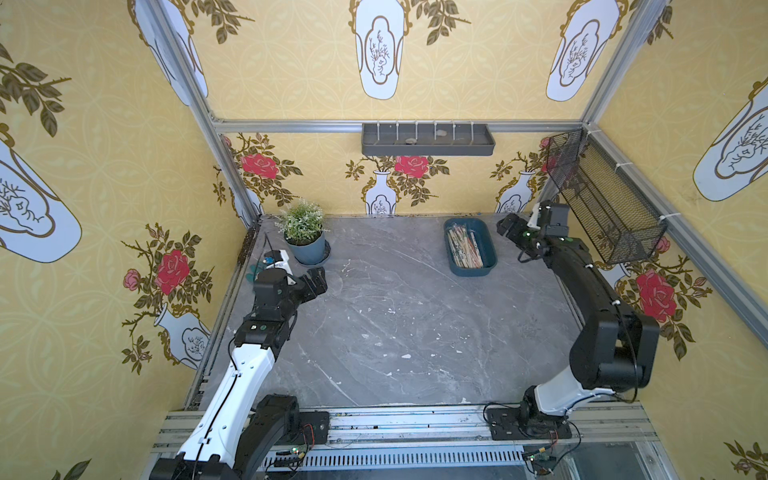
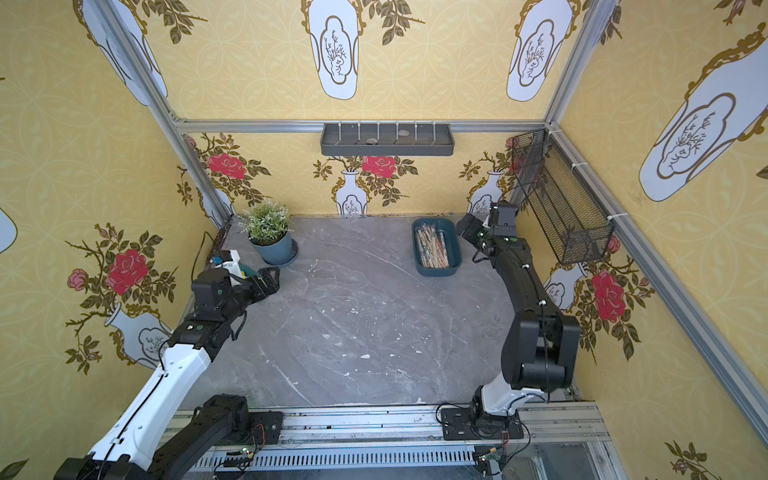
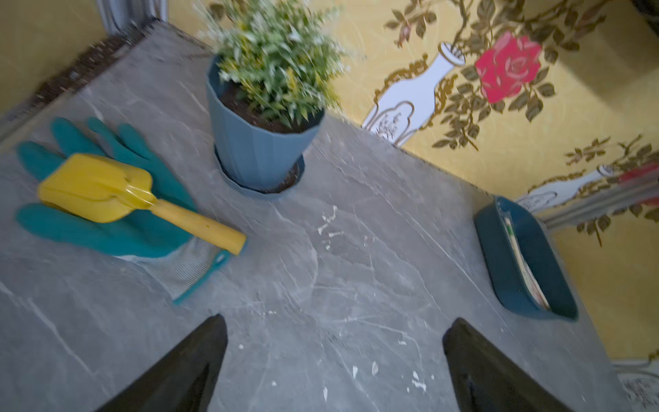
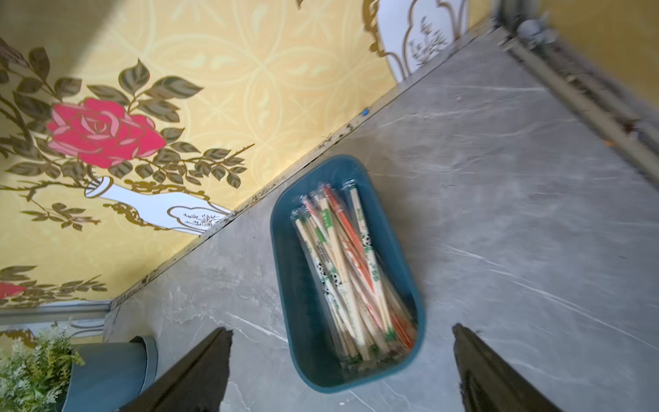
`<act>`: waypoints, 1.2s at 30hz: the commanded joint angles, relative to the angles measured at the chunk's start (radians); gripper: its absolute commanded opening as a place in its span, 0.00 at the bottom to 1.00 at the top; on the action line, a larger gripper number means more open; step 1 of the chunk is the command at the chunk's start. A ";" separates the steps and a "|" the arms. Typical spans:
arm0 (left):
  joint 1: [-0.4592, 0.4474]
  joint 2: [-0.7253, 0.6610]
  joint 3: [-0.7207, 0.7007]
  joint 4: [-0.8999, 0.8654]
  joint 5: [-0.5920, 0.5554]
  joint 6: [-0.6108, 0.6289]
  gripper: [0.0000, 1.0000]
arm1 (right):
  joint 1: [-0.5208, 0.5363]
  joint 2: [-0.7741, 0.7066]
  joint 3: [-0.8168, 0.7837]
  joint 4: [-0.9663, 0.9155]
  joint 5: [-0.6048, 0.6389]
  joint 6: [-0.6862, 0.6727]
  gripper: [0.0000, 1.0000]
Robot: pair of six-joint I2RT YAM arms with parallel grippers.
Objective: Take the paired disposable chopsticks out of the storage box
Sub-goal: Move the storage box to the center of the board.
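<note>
In a top view the paired disposable chopsticks [image 1: 464, 249] lie twelve-to-six in the storage box [image 1: 473, 272], at eight o'clock from the nearer right jaws, which gape empty like the left jaws.

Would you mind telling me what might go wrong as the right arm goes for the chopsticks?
The wrapped chopsticks lie crossed in a loose heap, so the open right claw may pinch several or let a glossy sleeve slip. The blue tray is shallow and unheld; a knock on its rim might shove or tip it. The wire basket hangs close to the right arm, which could brush it.
</note>
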 commanded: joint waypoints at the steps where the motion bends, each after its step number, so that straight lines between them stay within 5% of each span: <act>1: -0.046 0.052 0.028 -0.086 0.020 0.017 1.00 | 0.040 0.120 0.118 -0.118 -0.050 0.004 0.97; 9: -0.120 0.228 0.100 -0.091 0.005 -0.013 1.00 | 0.122 0.418 0.384 -0.205 -0.089 -0.016 0.97; 15: -0.167 0.370 0.184 -0.083 0.011 -0.032 1.00 | 0.170 0.529 0.437 -0.237 -0.085 -0.063 0.98; 36: -0.223 0.467 0.249 -0.082 0.051 -0.034 1.00 | 0.282 0.337 0.090 -0.249 -0.058 -0.081 0.97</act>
